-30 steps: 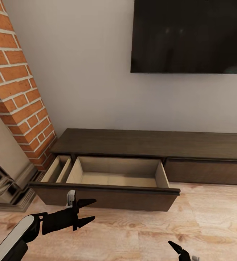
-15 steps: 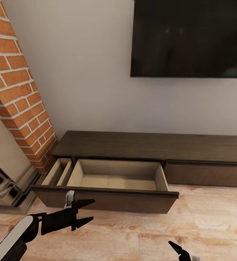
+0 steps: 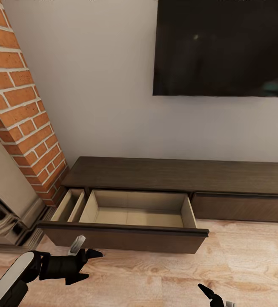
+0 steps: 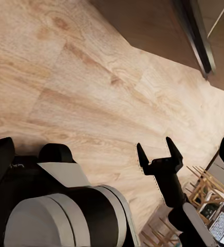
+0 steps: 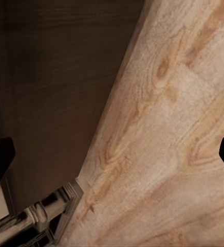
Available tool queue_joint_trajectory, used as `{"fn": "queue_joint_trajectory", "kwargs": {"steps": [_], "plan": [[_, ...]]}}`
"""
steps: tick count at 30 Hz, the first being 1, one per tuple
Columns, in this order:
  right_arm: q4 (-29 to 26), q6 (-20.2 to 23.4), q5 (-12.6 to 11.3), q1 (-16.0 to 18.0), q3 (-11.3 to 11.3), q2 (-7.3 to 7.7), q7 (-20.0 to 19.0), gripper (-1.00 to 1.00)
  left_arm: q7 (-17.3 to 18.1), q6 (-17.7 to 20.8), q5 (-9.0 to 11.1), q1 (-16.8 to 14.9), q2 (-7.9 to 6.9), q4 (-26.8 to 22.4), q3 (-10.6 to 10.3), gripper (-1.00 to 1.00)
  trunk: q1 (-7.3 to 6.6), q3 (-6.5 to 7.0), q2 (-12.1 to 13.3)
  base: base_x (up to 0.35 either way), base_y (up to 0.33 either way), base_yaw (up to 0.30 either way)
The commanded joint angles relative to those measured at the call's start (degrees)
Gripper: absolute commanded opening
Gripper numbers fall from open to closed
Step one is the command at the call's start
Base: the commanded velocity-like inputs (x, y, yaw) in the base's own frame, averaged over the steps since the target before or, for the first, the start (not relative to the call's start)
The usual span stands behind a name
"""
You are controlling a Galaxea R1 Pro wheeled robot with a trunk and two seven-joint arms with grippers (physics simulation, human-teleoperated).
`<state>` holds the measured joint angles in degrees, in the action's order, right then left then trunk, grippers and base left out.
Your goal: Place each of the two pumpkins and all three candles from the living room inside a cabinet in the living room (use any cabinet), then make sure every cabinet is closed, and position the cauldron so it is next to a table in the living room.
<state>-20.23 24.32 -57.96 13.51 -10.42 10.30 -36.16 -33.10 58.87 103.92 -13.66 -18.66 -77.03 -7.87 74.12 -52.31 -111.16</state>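
Observation:
The long dark-brown cabinet (image 3: pixel 177 174) stands against the wall. Its wide left drawer (image 3: pixel 134 209) is pulled out, and the pale beige inside holds nothing. My left gripper (image 3: pixel 92 265) hovers low over the floor just in front of the drawer's left end, open and empty. My right gripper (image 3: pixel 210 295) is at the bottom edge, right of the drawer, with its fingers spread and empty. It also shows in the left wrist view as my right gripper (image 4: pixel 158 152). The pumpkins, candles, cauldron and table are out of view.
A red-brick fireplace (image 3: pixel 19 106) with a stone surround rises at the left, close to the drawer's end. A black TV (image 3: pixel 224 47) hangs above the cabinet. The cabinet's right drawer front (image 3: pixel 241 207) is closed. Light wood plank floor (image 3: pixel 241 264) stretches in front.
The camera has shifted, so the TV and cabinet sit a little lower in the picture. My left gripper has turned at the wrist and drawn back to the left and lower. The drawer stays open.

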Motion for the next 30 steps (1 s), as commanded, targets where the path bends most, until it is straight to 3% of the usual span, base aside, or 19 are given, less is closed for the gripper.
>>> {"fn": "queue_joint_trajectory", "kwargs": {"steps": [1, 7, 9, 11, 12, 13, 15, 18, 23, 26, 30], "plan": [[0.02, 0.47, -0.31, 0.03, -0.22, -0.01, -0.03, 1.00, -2.44, -0.13, 0.64, -0.04, -0.01, -0.04, 0.36, 1.00, -0.23, 0.14, 0.40, 0.000, 0.000, 0.000], [0.04, 0.47, -0.31, 0.01, -0.22, -0.01, 0.04, 1.00, -13.33, -2.35, 0.20, -0.05, 0.03, -0.08, 1.08, 1.00, -1.55, 1.22, 2.80, 0.000, 0.000, 0.000], [0.03, 0.47, -0.31, 0.02, -0.22, -0.01, 0.04, 1.00, -16.37, -3.02, -1.14, -0.05, -0.02, -0.11, 1.09, 1.00, -1.99, 1.58, 3.60, 0.000, 0.000, 0.000], [0.02, 0.33, -0.29, 0.02, -0.18, -0.04, 0.04, 1.00, -18.62, -3.35, -4.45, -0.05, 0.04, -0.13, 1.15, 1.00, -2.43, 1.93, 4.41, 0.000, 0.000, 0.000], [0.02, -0.02, -0.28, 0.01, -0.16, -0.06, 0.04, 1.00, -19.21, -3.45, -6.70, -0.05, 0.06, -0.13, 1.17, 1.00, -2.65, 2.11, 4.81, 0.000, 0.000, 0.000], [0.02, -0.90, -0.25, 0.02, -0.13, -0.08, 0.04, 1.00, -19.74, -3.59, -10.39, -0.05, 0.09, -0.13, 1.21, 1.00, -2.87, 2.29, 5.21, 0.000, 0.000, 0.000], [0.03, -1.92, -0.23, 0.02, -0.08, -0.12, 0.04, 1.00, -20.06, -4.36, -14.61, -0.05, 0.24, -0.10, 1.24, 1.00, -3.31, 2.65, 6.01, 0.000, 0.000, 0.000], [0.02, -2.50, -0.22, 0.03, -0.05, -0.17, 0.04, 1.00, -20.20, -7.13, -18.35, -0.05, 0.88, 0.37, 0.89, 1.00, -3.75, 3.01, 6.81, 0.000, 0.000, 0.000], [0.02, -2.71, -0.22, 0.03, 0.01, -0.23, 0.04, 1.00, -19.97, -12.17, -21.74, -0.05, 1.33, 5.60, 0.23, 1.00, -3.75, 3.01, 6.81, 0.000, 0.000, 0.000], [0.02, -2.77, -0.22, 0.01, 0.04, -0.31, 0.04, 1.00, -19.67, -17.42, -24.94, -0.05, 2.19, 8.78, -2.56, 1.00, -3.75, 3.01, 6.81, 0.000, 0.000, 0.000], [0.02, -2.78, -0.22, 0.01, -0.02, -0.24, 0.04, 1.00, -19.57, -25.21, -31.18, -0.05, 2.79, 10.62, -9.26, 1.00, -3.75, 3.01, 6.81, 0.000, 0.000, 0.000]]}}
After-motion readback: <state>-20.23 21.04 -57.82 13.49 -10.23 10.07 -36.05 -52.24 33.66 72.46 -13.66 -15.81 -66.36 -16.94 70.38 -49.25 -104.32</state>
